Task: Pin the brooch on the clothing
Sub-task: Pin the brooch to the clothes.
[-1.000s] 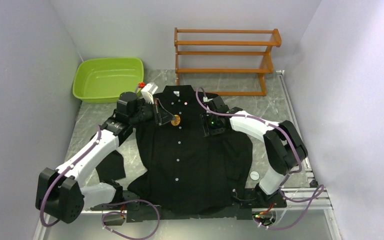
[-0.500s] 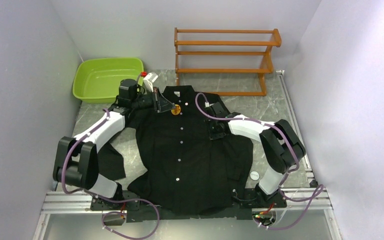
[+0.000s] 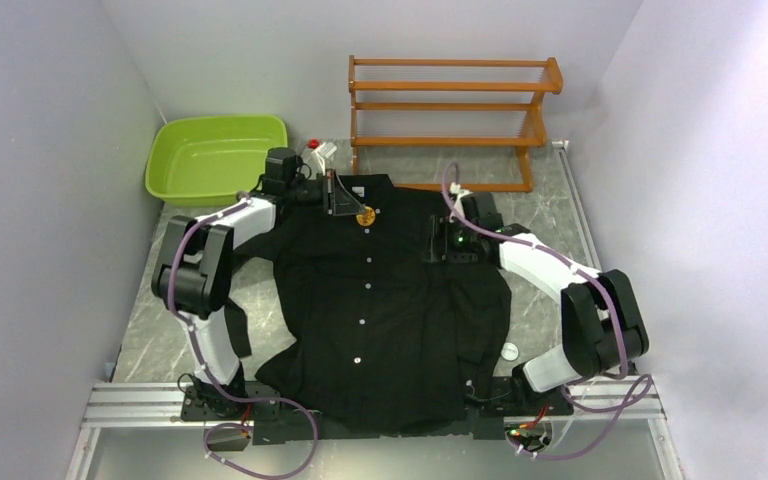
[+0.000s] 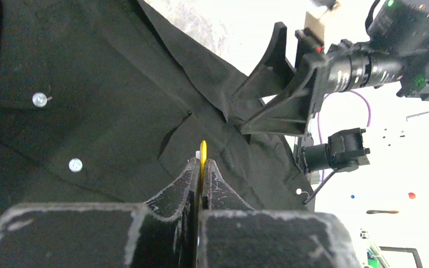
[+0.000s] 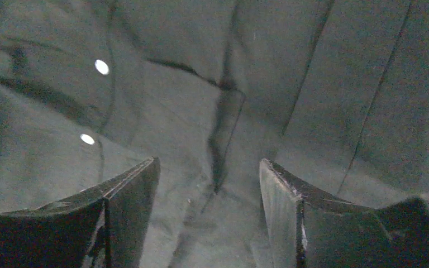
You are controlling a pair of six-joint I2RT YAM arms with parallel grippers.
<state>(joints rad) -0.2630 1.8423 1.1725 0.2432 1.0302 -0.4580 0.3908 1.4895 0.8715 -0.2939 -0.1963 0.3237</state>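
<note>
The left pincer (image 4: 200, 167) is pressed together on the brooch (image 4: 203, 149), which stands edge-on between its fingers, over the clothing (image 3: 380, 320) close to the collar and the button line; contact with the cloth cannot be determined. The right pincer (image 5: 209, 181) stands spread over the chest fabric to the brooch's right, with a crease between its fingers; the pinning site is judged nearer the right arm.
</note>
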